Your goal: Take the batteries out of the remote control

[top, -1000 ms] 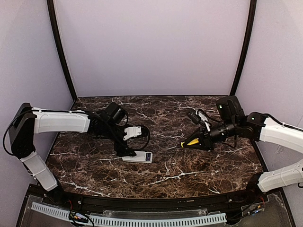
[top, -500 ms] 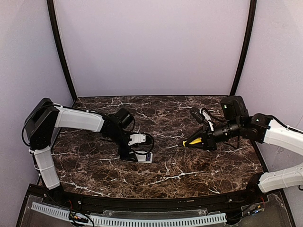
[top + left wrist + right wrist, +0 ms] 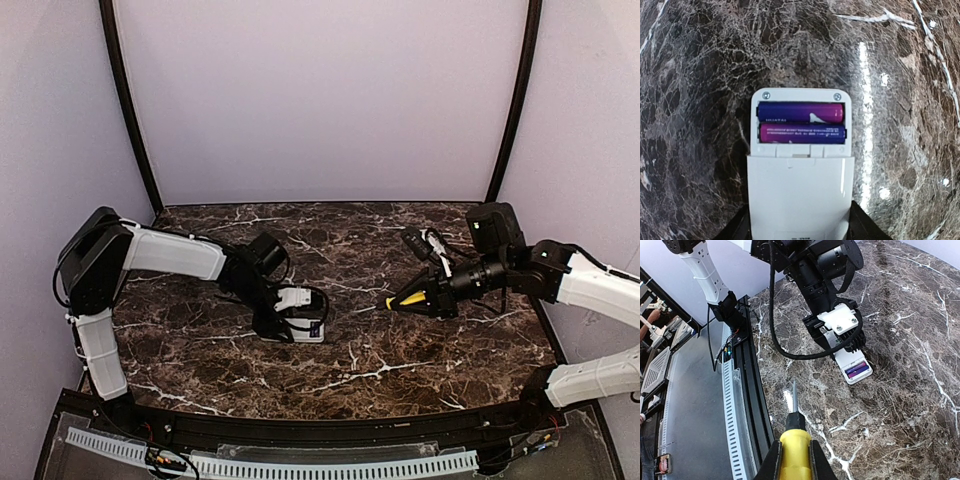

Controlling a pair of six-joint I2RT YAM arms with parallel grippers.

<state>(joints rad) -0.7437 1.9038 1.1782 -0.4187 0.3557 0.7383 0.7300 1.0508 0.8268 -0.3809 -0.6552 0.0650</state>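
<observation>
Dark veined marble forms the table (image 3: 420, 370), closed in by lilac walls. From above, the remote control (image 3: 308, 331) lies left of the table's middle, toward the near edge, with the left gripper (image 3: 280, 327) at its left end. The right gripper (image 3: 401, 301) hovers right of centre, clamped on a yellow-handled screwdriver (image 3: 412, 297) that points left. From the left wrist, the remote lies back up with its bay open. The batteries (image 3: 801, 113) sit side by side across the bay, and both fingers (image 3: 742, 227) press the remote's long edges, holding it. From the right wrist, narrow jaws pinch the yellow handle, and the bare shaft points out over the marble, well apart from the remote.
</observation>
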